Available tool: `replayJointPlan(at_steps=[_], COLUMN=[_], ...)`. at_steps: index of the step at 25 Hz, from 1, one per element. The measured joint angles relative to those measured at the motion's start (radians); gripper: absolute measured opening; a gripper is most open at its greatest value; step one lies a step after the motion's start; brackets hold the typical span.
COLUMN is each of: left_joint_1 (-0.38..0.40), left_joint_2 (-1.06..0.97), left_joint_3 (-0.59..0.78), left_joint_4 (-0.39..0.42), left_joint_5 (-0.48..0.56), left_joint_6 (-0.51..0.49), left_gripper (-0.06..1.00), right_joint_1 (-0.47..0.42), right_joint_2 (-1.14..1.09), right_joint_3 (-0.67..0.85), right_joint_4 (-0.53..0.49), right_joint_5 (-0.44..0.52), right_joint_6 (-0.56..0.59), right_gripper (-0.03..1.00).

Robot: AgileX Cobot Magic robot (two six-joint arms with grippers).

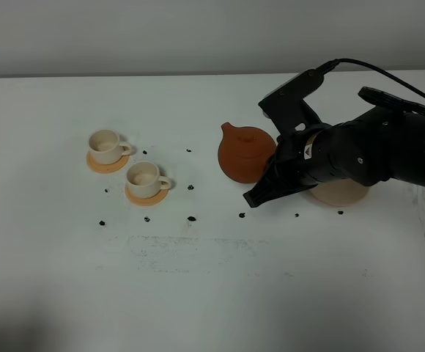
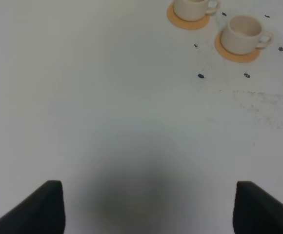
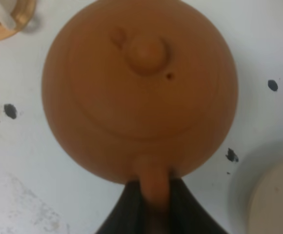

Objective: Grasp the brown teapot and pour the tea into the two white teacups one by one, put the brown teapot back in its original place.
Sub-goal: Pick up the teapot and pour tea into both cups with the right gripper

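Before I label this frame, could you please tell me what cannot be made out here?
Handle of the teapot: the right gripper covers it in the high view; blurred in the right wrist view.
The saucer: mostly under the right arm; cut by the right wrist view's edge.
One teacup: cut by the left wrist view's edge.

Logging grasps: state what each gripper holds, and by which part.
Right gripper grips the squat reddish-brown clay teapot by its loop handle; left gripper holds nothing.

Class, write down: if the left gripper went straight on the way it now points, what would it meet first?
Probably bare table; the cups sit off to one side. Depth is unclear.
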Motion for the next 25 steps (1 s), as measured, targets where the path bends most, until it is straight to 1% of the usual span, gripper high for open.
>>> replayJointPlan(at_steps=[4, 8, 10, 16, 19, 25], left_joint_1=[0.000, 0.000, 0.000, 0.000, 0.000, 0.000], left_joint_2=[0.000, 0.000, 0.000, 0.000, 0.000, 0.000], left_joint_3=[0.000, 0.000, 0.000, 0.000, 0.000, 0.000], left_joint_4=[0.000, 0.000, 0.000, 0.000, 0.000, 0.000], left_joint_5=[0.000, 0.000, 0.000, 0.000, 0.000, 0.000], left_joint_6=[0.000, 0.000, 0.000, 0.000, 0.000, 0.000], left_gripper=[0.67, 0.67, 0.67, 0.67, 0.67, 0.67], right_joint_1=[0.031, 0.062, 0.073, 0.105, 0.119, 0.137], right_joint_2=[0.003, 0.044, 0.076, 0.157, 0.174, 0.175], right_joint_3=[-0.004, -0.067, -0.110, -0.213, -0.229, -0.229], right_joint_4=[-0.002, -0.003, -0.004, -0.068, -0.124, -0.204], right_joint_5=[-0.021, -0.022, -0.005, 0.049, 0.059, 0.060], right_joint_6=[-0.015, -0.029, -0.036, -0.043, -0.045, -0.047], right_gripper=[0.09, 0.09, 0.09, 0.09, 0.09, 0.09])
